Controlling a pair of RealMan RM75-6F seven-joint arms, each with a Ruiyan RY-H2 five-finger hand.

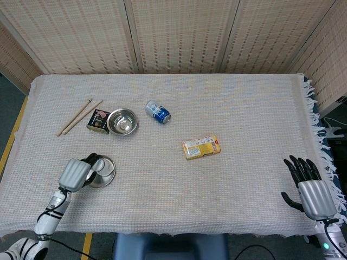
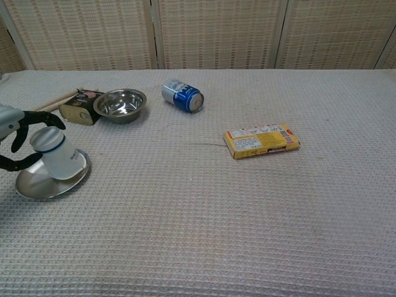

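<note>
1. White cup [image 2: 59, 156] with a blue band sits in my left hand [image 1: 76, 174], fingers [image 2: 38, 121] wrapped round it; it leans, its base over the steel plate [image 2: 37, 182]. Gripping from the side keeps its mouth clear.
2. Plate lies at about 8 o'clock on the cloth-covered table [image 1: 227, 97], near the front edge.
3. Right hand [image 1: 312, 192] rests at 4 o'clock by the fringe, fingers spread, holding nothing, well apart from everything.
4. Bowl [image 1: 122, 121], tin [image 1: 97, 120] and two sticks [image 1: 78, 116] cluster at 10 o'clock; tin touches the bowl.
5. Blue can [image 1: 158, 112] lies on its side near 11; yellow box [image 1: 201, 147] flat near centre.
</note>
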